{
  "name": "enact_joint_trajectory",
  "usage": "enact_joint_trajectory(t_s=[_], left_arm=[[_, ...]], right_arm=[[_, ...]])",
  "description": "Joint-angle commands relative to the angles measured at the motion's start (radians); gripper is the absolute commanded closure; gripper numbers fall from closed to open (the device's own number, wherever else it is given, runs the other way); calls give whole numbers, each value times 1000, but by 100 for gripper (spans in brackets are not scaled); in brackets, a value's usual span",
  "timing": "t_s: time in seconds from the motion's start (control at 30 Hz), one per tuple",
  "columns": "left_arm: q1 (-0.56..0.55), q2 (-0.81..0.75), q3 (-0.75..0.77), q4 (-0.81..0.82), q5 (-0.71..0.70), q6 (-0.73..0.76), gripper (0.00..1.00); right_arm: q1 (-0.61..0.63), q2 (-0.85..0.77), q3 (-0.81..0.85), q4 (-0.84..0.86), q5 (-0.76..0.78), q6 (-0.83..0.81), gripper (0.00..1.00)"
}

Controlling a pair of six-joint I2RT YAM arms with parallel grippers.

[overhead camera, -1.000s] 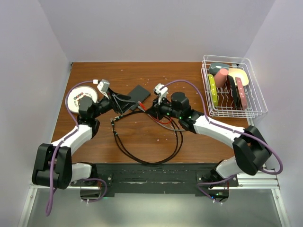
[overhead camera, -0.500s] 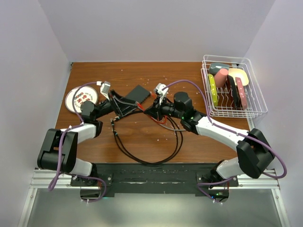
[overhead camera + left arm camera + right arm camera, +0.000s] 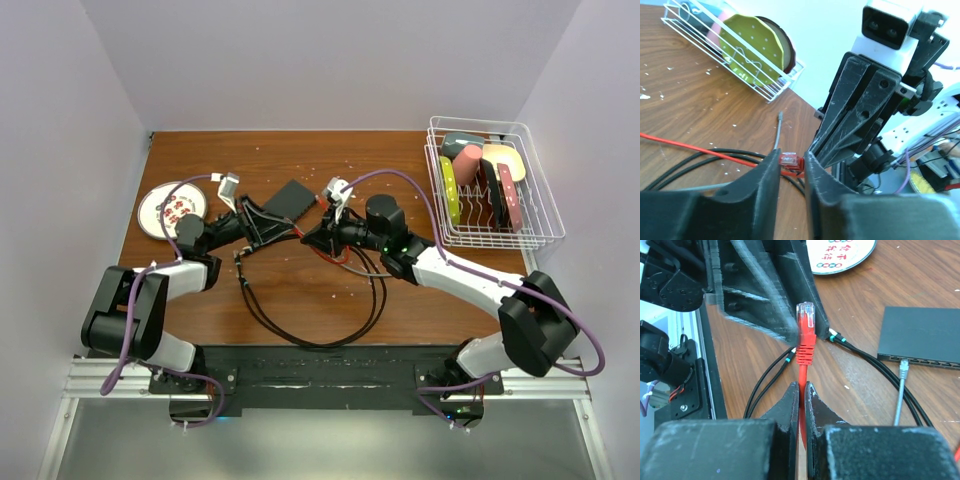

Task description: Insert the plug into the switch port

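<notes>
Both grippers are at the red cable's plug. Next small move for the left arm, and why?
Probably close the left gripper firmly on the plug. The clear plug sits between its fingers, firm contact not certain, while the right gripper pinches the red cable just behind it. The switch lies apart, so a secure regrip should come first.

Left pincer (image 3: 790, 155) fingertips flank the red plug (image 3: 791, 161); contact unclear. Right pincer (image 3: 812, 149) opposite, jaws together. Red cable (image 3: 690, 147) crosses the wooden surface (image 3: 700, 100). Dish rack (image 3: 767, 96) behind.
</notes>
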Motion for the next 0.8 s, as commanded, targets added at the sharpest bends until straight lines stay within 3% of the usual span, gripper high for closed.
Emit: enact_joint_trajectory(t_s=[0.0, 0.1, 0.2, 0.3, 0.43, 0.77], left_arm=[[-14, 16, 18, 224, -19, -30, 81], [-14, 12, 9, 250, -25, -41, 100], [-15, 0, 7, 245, -22, -38, 100], [-15, -22, 10, 215, -15, -17, 100], [-20, -43, 18, 173, 1, 18, 100], [-25, -79, -5, 222, 61, 37, 100]], right_arm=[[14, 11, 34, 46, -25, -1, 100], [17, 15, 34, 51, -23, 2, 100], [19, 9, 39, 46, -15, 7, 97], [19, 5, 45, 55, -9, 22, 64], [19, -3, 49, 78, -5, 54, 45], [19, -18, 66, 95, -41, 85, 46]])
